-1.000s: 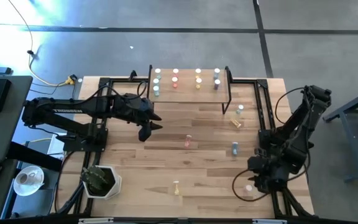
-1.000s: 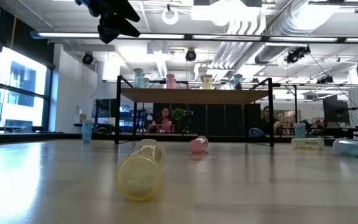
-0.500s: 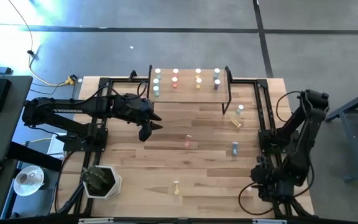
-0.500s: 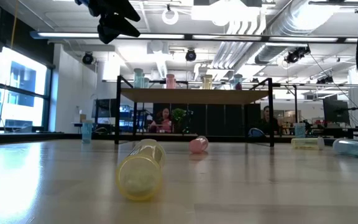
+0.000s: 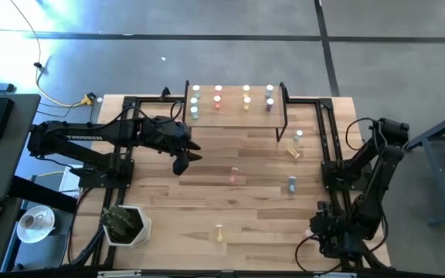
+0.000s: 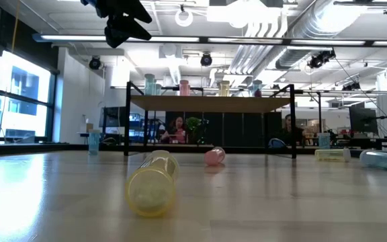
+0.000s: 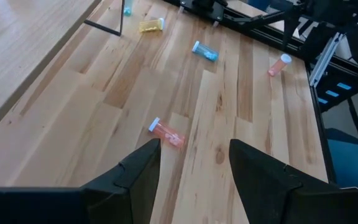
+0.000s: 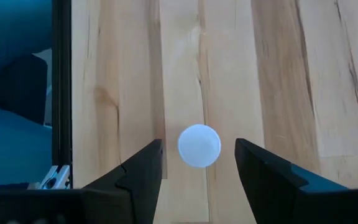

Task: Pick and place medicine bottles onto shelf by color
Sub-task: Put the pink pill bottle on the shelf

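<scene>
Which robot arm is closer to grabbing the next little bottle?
The right one. The right gripper points down at a slant with open jaws on either side of a bottle's white cap at the table's near right corner. The left gripper hangs open, high above the table, with the pink bottle farther off.

A robotics lab in an open office: exposed ceiling ducts (image 6: 274, 27), strip lights, desks with seated people (image 6: 177, 129) beyond the surface (image 6: 247, 195).
</scene>
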### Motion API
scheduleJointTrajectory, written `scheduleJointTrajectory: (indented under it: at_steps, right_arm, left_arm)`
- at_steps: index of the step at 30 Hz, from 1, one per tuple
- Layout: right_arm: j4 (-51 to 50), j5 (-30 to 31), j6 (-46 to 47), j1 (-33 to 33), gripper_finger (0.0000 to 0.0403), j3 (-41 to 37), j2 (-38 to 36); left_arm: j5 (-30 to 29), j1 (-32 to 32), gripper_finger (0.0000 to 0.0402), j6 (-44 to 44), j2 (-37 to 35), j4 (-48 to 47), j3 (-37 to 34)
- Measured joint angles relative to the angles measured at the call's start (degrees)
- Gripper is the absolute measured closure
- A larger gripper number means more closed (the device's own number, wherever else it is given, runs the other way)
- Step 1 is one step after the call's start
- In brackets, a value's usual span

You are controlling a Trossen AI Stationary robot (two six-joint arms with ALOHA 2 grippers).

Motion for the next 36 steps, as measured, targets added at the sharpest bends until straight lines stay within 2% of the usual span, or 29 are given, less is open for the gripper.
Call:
scheduleJointTrajectory:
  at_steps: [17,36]
  right_arm:
    - [3.0,0.0,1.1,0.0,0.021,0.0,7.5]
    - [3.1,0.0,2.4,0.0,0.021,0.0,7.7]
  left_arm:
    - [0.0,0.0,0.0222,0.2,0.0,0.0,0.0]
    - [0.0,0.0,0.0222,0.0,0.0,0.0,0.0]
